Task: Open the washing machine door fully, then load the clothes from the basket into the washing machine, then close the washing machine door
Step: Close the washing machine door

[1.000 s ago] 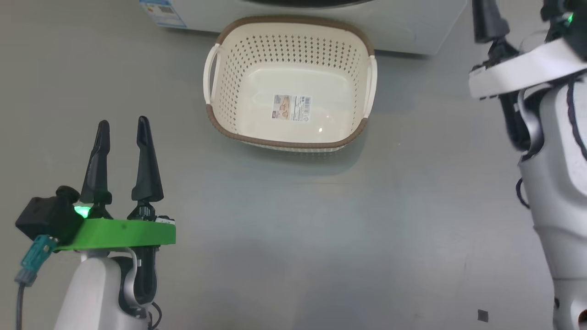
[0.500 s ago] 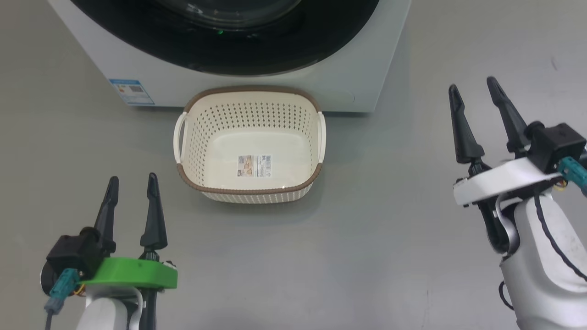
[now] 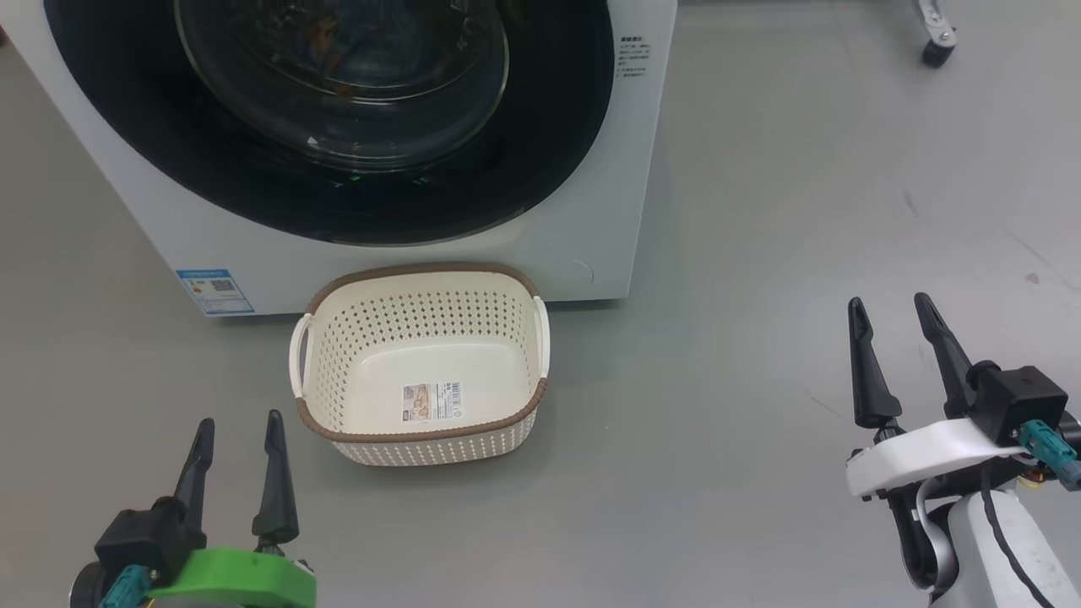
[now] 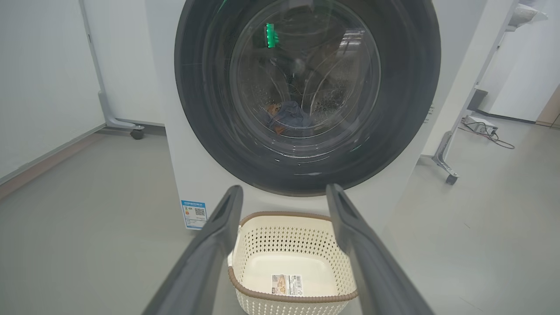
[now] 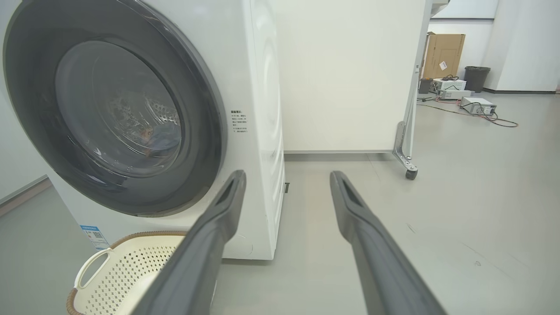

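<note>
Cream basket [image 3: 422, 317] sits empty by the washer [image 3: 591, 211] — work looks finished.
Clothes [image 4: 286, 118] show through the shut door [image 3: 549, 127]; right gripper [image 3: 888, 301] is held higher than left gripper [image 3: 239, 420] — both spread, empty.

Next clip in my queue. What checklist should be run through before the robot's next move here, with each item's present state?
1. Basket emptied of clothes: ok, just its label sticker inside.
2. Clothes inside the washing machine, behind the glass: ok.
3. Washing machine door lying flush on the front: ok.
4. Door latched: cannot tell.
5. Left gripper open, holding nothing: ok.
6. Right gripper open, holding nothing, apart from the machine: ok.
</note>
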### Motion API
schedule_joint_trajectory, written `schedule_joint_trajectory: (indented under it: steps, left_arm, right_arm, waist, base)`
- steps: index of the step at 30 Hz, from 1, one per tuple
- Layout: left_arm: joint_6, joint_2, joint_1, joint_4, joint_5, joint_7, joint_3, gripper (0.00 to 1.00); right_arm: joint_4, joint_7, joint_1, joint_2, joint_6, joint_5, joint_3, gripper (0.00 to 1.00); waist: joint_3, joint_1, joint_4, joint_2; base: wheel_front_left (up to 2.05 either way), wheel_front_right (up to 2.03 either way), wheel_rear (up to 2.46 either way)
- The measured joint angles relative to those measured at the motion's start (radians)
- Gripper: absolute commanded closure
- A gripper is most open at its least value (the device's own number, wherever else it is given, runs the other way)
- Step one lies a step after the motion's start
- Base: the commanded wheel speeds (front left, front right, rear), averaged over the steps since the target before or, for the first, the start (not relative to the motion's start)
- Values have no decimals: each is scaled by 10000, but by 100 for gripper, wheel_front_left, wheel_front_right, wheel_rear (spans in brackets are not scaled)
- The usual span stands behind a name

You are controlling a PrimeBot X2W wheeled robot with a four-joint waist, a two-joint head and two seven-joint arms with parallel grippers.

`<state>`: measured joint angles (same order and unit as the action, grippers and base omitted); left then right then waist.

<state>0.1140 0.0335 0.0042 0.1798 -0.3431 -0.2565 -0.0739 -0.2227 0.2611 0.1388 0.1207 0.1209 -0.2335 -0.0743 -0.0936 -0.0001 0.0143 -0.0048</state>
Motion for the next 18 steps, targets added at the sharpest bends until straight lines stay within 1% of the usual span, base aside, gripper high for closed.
schedule_joint_trajectory:
  steps: [2,9,18]
  left_arm:
    - [-2,19,150,-6,102,0,138,0]
    - [-21,19,437,-119,171,0,435,0]
    - [-46,21,676,-211,174,0,445,0]
  right_arm:
    - [90,0,-276,-98,0,71,86,0]
    - [224,0,-836,-286,0,196,219,0]
    - [360,0,-1326,-462,0,349,543,0]
  waist:
    - [181,0,-203,0]
    - [466,0,-589,0]
    - [661,0,-787,0]
  base:
    - [0,0,0]
    - [0,0,0]
    - [0,0,0]
